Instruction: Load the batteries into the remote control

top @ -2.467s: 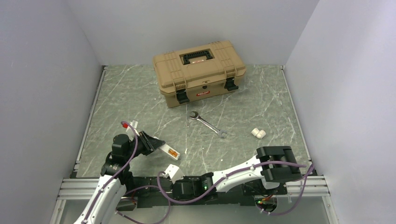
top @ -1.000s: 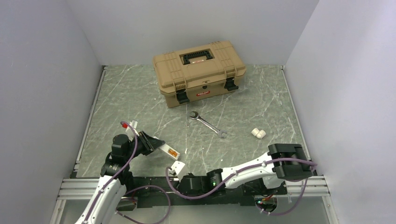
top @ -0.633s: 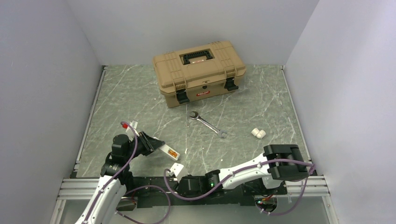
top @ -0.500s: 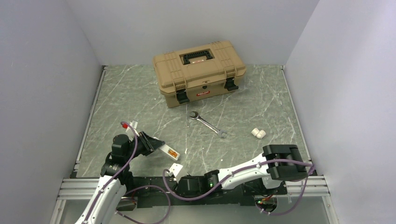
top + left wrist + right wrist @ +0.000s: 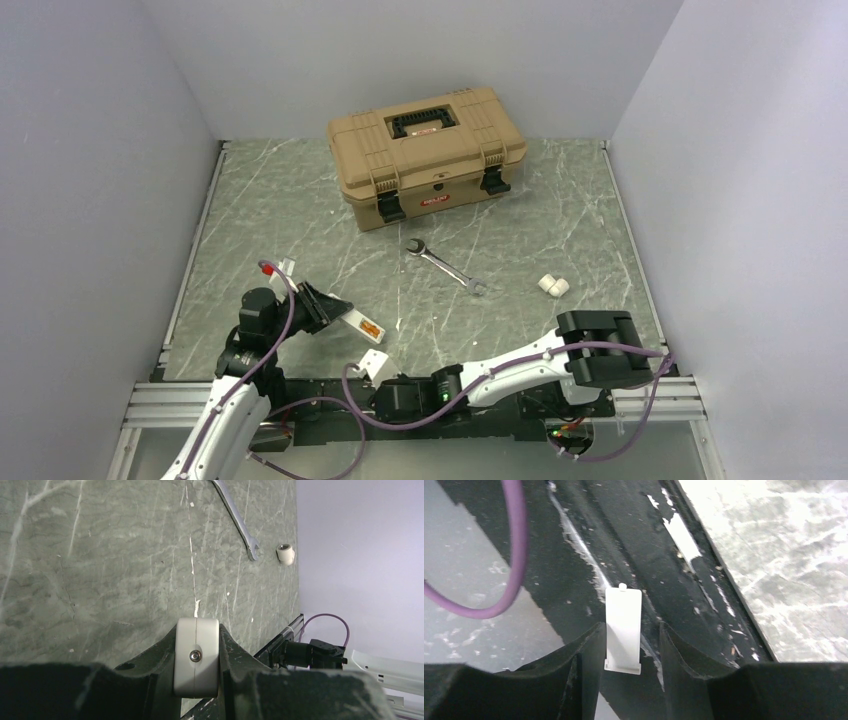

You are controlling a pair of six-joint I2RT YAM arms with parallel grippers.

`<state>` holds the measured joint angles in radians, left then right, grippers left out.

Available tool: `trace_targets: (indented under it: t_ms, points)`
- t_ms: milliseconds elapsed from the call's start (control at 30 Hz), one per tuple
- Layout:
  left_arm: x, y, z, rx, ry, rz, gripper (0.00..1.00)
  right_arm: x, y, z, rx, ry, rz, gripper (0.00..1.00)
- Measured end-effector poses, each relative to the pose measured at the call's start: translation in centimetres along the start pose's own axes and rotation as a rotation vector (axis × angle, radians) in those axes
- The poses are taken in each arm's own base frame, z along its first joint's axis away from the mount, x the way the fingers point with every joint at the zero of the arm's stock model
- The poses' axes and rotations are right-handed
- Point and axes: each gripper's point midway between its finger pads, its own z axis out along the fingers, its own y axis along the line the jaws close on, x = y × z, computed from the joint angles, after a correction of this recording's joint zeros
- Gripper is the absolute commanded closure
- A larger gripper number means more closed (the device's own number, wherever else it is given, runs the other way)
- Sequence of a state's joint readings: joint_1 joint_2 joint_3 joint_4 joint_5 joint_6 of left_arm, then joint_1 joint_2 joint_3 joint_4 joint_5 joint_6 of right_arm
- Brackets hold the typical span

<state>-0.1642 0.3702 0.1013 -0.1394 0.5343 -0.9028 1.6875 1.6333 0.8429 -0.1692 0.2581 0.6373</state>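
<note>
No legible text, red badge point(image 5: 436, 200) on tan toolbox point(image 5: 425, 150) front, too small to read

On my green marbled table point(image 5: 280, 220) sits a closed tan toolbox point(image 5: 425, 155) at the back. A steel wrench point(image 5: 446, 266) lies before it, and two short white cylinders point(image 5: 553, 286) lie further right.

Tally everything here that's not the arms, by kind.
Toolbox: 1
Wrench: 1
Remote control: 1, in left gripper
White cover: 1, between right gripper's open fingers
Small white cylinders: 2, apparently
Total: 6
</note>
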Motion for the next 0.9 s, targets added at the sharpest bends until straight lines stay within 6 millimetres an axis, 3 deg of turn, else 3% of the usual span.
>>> trace_targets:
  t_ms: [300,533,900]
  points:
    - [0.03,0.01,0.00,0.000,0.002,-0.001,1.00,0.05,-1.06,-0.13,0.057,-0.002,0.012,0.60]
    - [0.05,0.11,0.02,-0.004,0.004,-0.002,1.00,0.01,-0.73,-0.05,0.042,-0.001,0.014,0.78]
    - [0.01,0.12,0.01,-0.004,0.002,-0.001,1.00,-0.15,-0.79,-0.09,0.055,0.002,0.010,0.87]
